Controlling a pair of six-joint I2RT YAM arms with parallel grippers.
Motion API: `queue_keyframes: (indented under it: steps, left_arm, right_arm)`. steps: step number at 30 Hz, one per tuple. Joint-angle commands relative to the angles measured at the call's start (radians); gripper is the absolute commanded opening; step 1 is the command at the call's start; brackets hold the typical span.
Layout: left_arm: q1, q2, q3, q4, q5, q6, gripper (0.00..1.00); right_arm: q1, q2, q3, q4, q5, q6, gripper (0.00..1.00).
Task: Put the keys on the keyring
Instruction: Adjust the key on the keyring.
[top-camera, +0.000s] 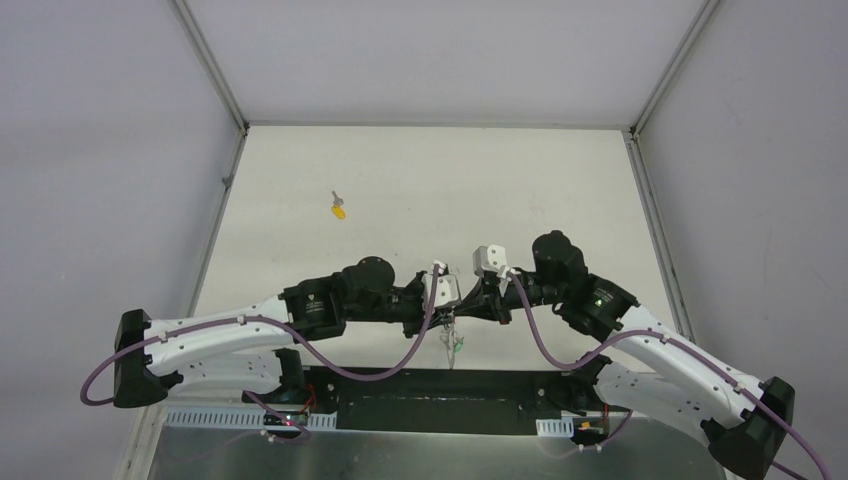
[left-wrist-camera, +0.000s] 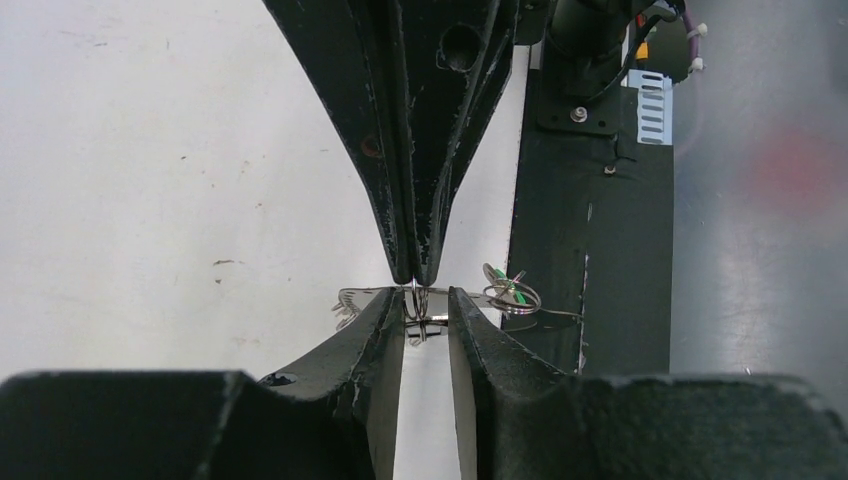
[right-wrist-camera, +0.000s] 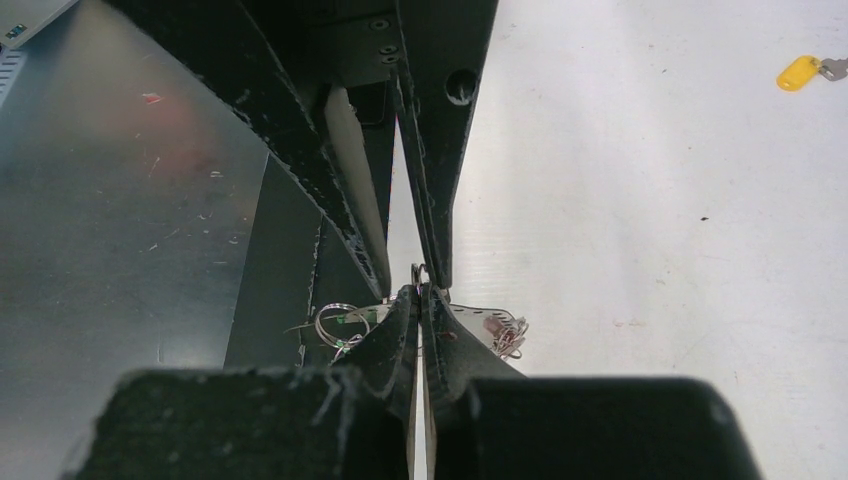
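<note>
1. Hands meet tip to tip above the near edge of a matte white worktop (top-camera: 450, 180), its surface faintly speckled.
2. The right hand (right-wrist-camera: 420, 296) has its tapered black fingers pressed together. They pinch a hair-thin silvery strand of the keyring (left-wrist-camera: 413, 291) at their very tips.
3. The left hand (left-wrist-camera: 427, 303) holds its scuffed, wedge-shaped fingers a narrow gap apart. Bright metal crosses that gap, but whether it is clamped cannot be told.
4. A small round split ring (left-wrist-camera: 512, 297) sits just beside the left fingers. The green-tagged key (top-camera: 457, 345) dangles below the two hands, showing a sliver of green plastic.
5. A flat bright key (left-wrist-camera: 352, 300) juts out on the other side of those fingers.
6. The yellow-tagged key (top-camera: 340, 209), with a glossy oblong tag and a short grey blade, lies alone on the worktop, well apart to the far left.
7. A brushed steel sheet (right-wrist-camera: 120, 200), scratched and dully reflective, borders the near edge.
</note>
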Motion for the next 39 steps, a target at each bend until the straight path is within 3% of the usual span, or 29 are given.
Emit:
queue_keyframes:
  steps: [1,4,7,13,17,21,25,33,39]
  left_arm:
    - [0.012,0.019,0.002,0.045,0.020,-0.011,0.21]
    - [0.012,0.021,0.005,0.028,0.005,-0.003,0.14]
    - [0.011,0.010,0.011,0.011,-0.012,0.004,0.00]
    - [0.011,0.013,0.074,-0.099,-0.044,0.041,0.00]
    - [0.012,0.057,0.183,-0.241,-0.043,0.099,0.00]
    - [0.011,0.129,0.312,-0.403,-0.038,0.149,0.00]
    - [0.012,0.191,0.431,-0.557,-0.030,0.182,0.00]
    - [0.012,0.299,0.665,-0.807,-0.044,0.181,0.00]
    - [0.011,0.357,0.778,-0.913,-0.060,0.150,0.00]
  right_arm:
    - [0.001,-0.016,0.005,0.049,-0.007,0.003,0.00]
    - [0.000,-0.017,0.006,0.048,-0.007,0.003,0.00]
    - [0.000,-0.017,0.006,0.049,-0.006,0.001,0.00]
    - [0.000,-0.016,0.009,0.051,0.008,0.002,0.01]
    - [0.000,-0.043,0.006,0.051,0.084,0.017,0.46]
    - [0.000,-0.115,-0.040,0.134,0.163,0.066,0.62]
    - [0.001,-0.156,-0.104,0.270,0.179,0.149,0.61]
    - [0.001,-0.098,-0.144,0.446,0.099,0.239,0.32]
    - [0.000,-0.079,-0.206,0.644,0.071,0.326,0.24]
